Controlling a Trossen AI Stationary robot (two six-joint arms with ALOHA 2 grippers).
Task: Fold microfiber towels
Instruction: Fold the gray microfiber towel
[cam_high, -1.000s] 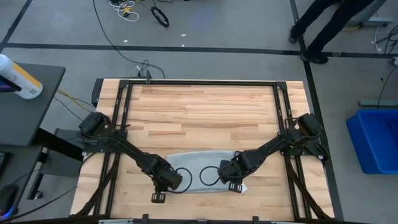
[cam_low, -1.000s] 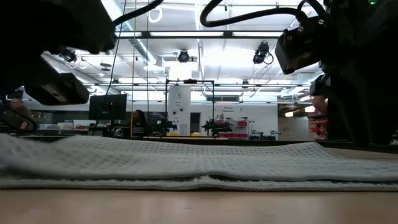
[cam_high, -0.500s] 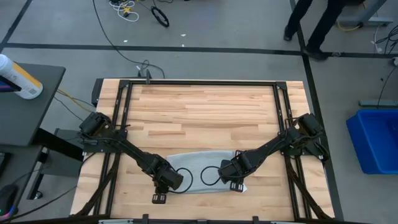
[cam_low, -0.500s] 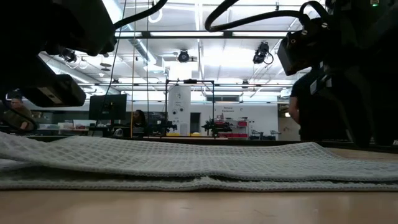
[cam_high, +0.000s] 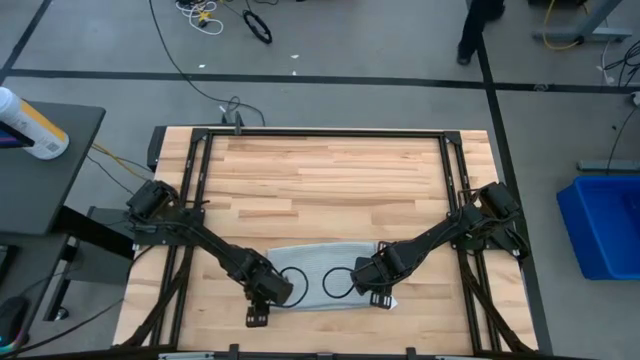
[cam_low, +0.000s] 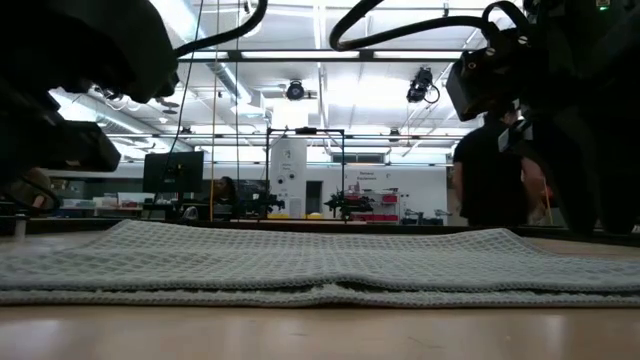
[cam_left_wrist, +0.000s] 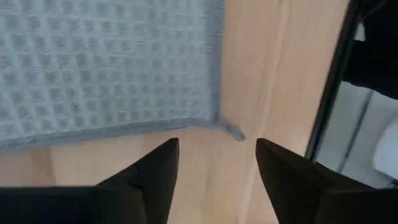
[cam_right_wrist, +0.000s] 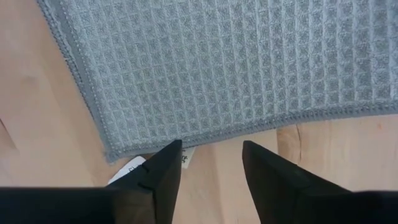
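One microfiber towel (cam_high: 322, 273) lay folded flat on the table (cam_high: 330, 180); its white tag (cam_right_wrist: 132, 169) showed unreadable print. Both the left gripper (cam_left_wrist: 214, 165) and right gripper (cam_right_wrist: 209, 163) stood spread, empty.

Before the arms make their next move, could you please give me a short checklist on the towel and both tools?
1. Microfiber towel lies flat on the table: ok.
2. Left tool open, holding nothing, just off the towel's corner: ok.
3. Right tool open, holding nothing, at the towel's edge: ok.
4. White tag showing under the corner by the right tool: ok.
5. Fold edges lined up: cannot tell.
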